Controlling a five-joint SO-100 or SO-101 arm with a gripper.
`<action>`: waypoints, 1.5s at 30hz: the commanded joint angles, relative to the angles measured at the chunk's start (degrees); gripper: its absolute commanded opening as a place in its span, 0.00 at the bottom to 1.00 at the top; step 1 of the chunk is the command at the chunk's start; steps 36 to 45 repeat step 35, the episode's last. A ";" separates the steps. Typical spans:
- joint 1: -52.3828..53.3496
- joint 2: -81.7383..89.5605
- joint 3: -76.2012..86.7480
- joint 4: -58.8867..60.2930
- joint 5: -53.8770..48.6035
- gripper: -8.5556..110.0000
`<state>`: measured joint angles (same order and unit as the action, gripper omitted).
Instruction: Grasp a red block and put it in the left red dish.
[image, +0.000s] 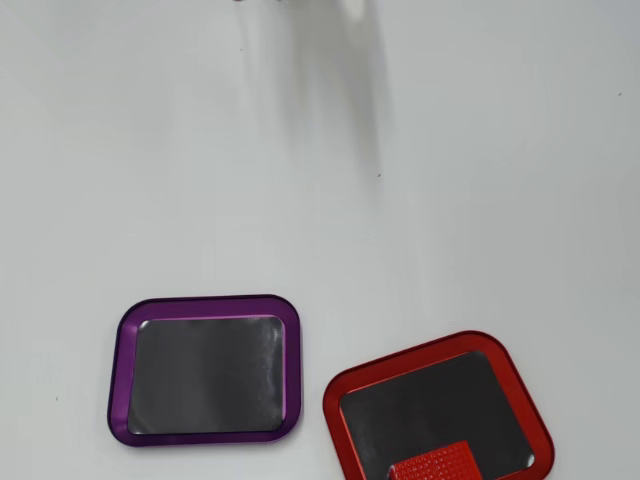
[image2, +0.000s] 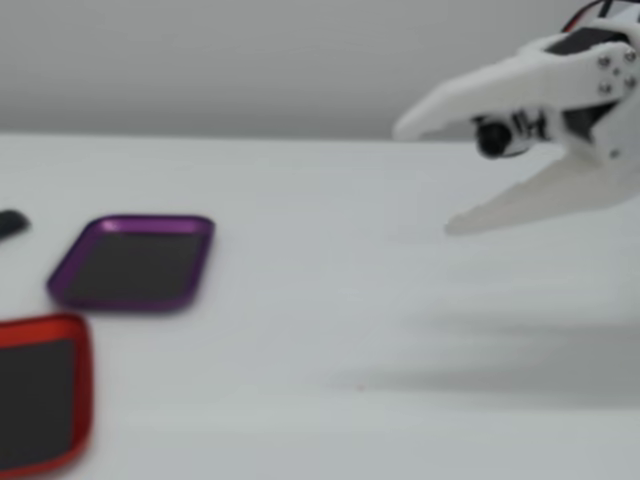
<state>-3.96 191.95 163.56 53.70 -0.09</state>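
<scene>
Lay inside the red dish (image: 334, 415) at the lower right of the overhead view: the red block (image: 433, 466), flat on the dark inside against the dish's bottom rim, partly cut by the lower edge of the frame. Sat just left of it, close but apart, a purple-rimmed tray (image: 120, 370) with a bare dark floor. Stretched over the rest of that view, a plain white table (image: 150, 150), marked near the top centre only by a soft grey shadow.

Showed in the fixed view at the far right, upper half, blurred: the white gripper (image2: 420, 178), raised clear of the table, fingers partly open with nothing between them, tips pointing left. Cast a broad dim shadow on the table below. Appeared in the same view at the lower left corner, only a part of the red dish (image2: 84, 385), block not visible there; the purple tray (image2: 200, 262) just beyond it, at middle left. Peeked in at the left edge, a small dark object (image2: 10, 223), too cropped to identify.
</scene>
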 joint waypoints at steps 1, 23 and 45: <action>0.79 6.94 2.72 1.58 0.09 0.27; 1.58 4.22 10.90 13.97 0.35 0.07; 1.49 4.22 11.51 13.36 0.18 0.07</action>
